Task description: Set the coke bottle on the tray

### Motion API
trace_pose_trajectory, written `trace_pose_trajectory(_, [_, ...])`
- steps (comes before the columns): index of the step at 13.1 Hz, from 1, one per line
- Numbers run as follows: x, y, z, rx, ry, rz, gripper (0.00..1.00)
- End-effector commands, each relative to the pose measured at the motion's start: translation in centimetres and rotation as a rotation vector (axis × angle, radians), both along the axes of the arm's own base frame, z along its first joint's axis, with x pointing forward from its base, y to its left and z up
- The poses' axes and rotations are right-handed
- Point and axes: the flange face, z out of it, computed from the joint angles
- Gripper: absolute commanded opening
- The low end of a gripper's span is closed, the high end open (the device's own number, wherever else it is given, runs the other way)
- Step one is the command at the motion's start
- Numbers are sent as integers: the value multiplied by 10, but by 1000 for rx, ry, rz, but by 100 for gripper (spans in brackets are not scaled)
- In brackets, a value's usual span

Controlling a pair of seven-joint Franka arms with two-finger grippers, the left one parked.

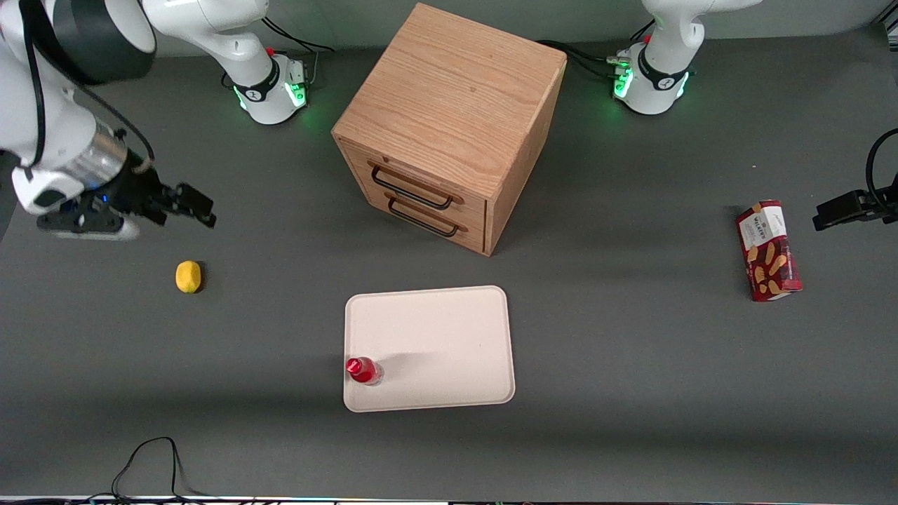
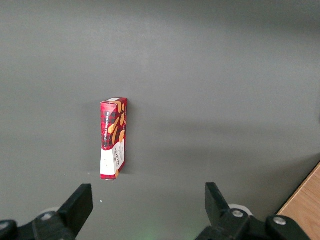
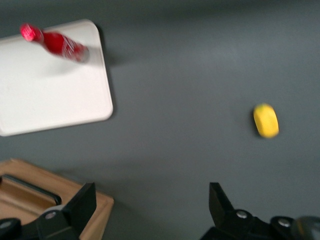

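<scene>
Bottle: coke bottle stands upright on the tray, at its seven o'clock corner.
Gripper: gripper empty, fingers spread wide, up above the table near the yellow ball, well apart from the tray.

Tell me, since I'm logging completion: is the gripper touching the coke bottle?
Apart. The front view shows the open gripper above the lemon, with bare table between it and the coke bottle standing on the tray.
</scene>
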Motion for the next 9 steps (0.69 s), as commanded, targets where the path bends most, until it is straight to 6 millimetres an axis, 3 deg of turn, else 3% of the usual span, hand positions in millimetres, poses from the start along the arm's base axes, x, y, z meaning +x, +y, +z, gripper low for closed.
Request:
trace_pose_trajectory(1, [-32, -12, -7, -60, 24, 34, 100])
trace_pose_trajectory(3, [-29, -13, -5, -70, 24, 35, 100])
trace_pose_trajectory(7, [-15, -13, 29, -83, 78, 30, 100])
trace_pose_trajectory(9, [-7, -18, 31, -82, 88, 21, 100])
